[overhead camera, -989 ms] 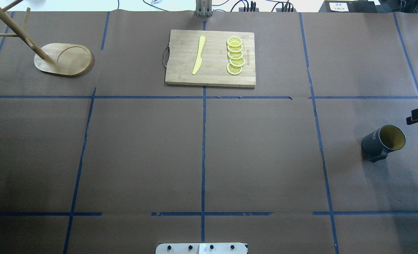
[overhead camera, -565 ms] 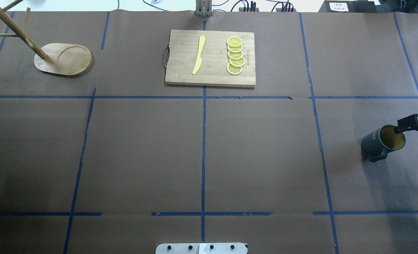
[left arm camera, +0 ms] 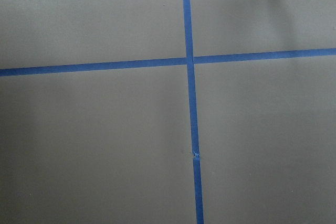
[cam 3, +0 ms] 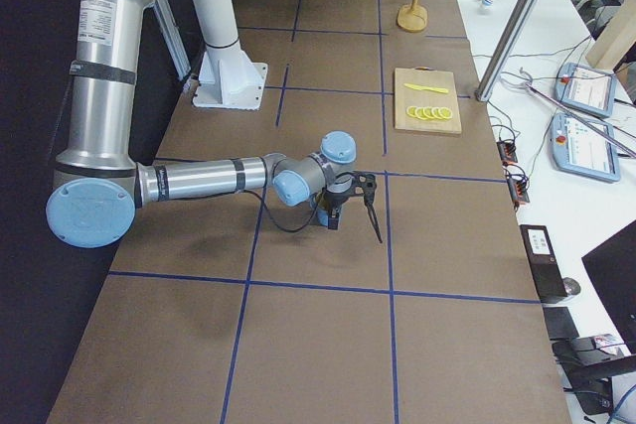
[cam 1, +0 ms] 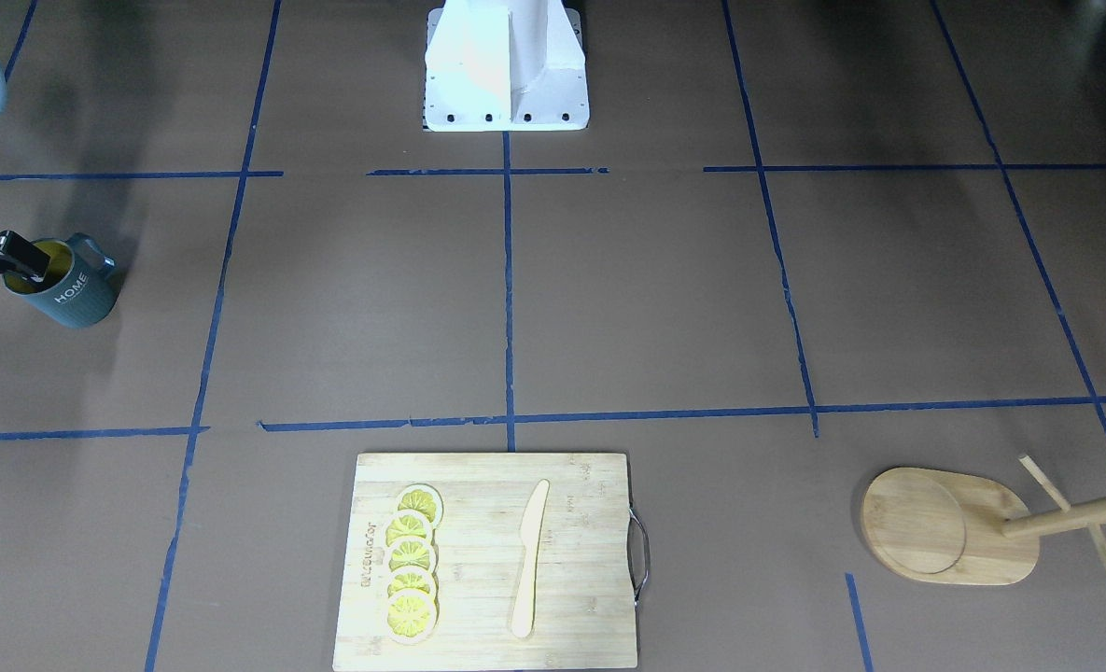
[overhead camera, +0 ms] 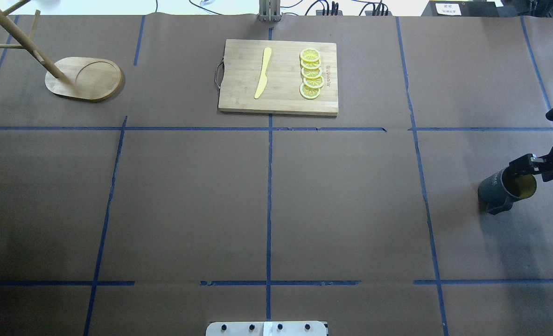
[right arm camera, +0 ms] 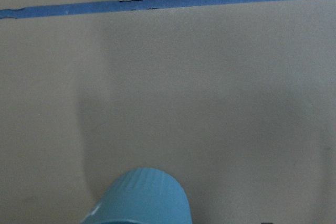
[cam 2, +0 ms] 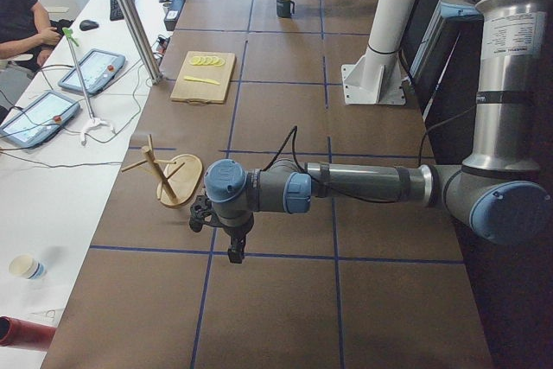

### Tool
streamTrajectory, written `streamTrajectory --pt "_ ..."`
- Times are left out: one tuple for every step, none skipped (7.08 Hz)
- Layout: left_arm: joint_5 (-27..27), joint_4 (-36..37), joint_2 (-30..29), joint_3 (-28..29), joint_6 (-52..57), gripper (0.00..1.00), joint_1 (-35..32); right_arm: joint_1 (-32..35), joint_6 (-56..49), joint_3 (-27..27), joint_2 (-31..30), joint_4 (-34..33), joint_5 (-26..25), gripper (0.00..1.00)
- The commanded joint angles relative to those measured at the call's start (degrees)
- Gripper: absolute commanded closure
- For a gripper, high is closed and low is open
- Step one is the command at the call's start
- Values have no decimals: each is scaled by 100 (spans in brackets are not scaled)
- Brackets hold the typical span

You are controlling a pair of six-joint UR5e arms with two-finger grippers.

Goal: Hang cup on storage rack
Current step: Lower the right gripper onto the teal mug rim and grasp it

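Barely begun: the cup [overhead camera: 496, 185] stands on the counter [overhead camera: 341, 200], well apart from the storage rack [overhead camera: 87, 80], the right hand [overhead camera: 532, 142] spread wide at its rim, not yet gripping, lifting or hanging.

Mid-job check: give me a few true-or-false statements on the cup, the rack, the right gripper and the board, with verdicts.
The cup hangs on the storage rack. False: it stands on the table, far from the rack.
The right gripper has one finger at the cup's rim. True.
Five lemon slices lie on the cutting board. True.
The knife lies on the bare table. False: it lies on the board beside the slices.
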Motion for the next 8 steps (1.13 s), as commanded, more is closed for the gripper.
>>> streamTrajectory --pt "0 9 0 -62 -15 0 -5 -82 -51 -13 9 14 30 84" --pt "0 0 0 -62 -15 0 4 -118 -61 4 -8 14 47 98" --pt "-9 9 0 -62 -15 0 4 -109 -26 74 -60 14 56 100" --pt "-9 9 0 -71 -24 0 4 -101 -25 223 -191 14 82 100" --pt "-9 17 0 -105 -24 0 4 -83 -25 537 -428 5 91 100" --pt "-9 17 0 -106 -24 0 -5 100 -8 897 -604 -65 213 100" --pt "-9 26 0 -97 -24 0 4 571 18 1083 -501 -309 615 100" --pt "-9 26 0 -97 -24 0 -5 637 27 1364 -135 -1042 654 100"
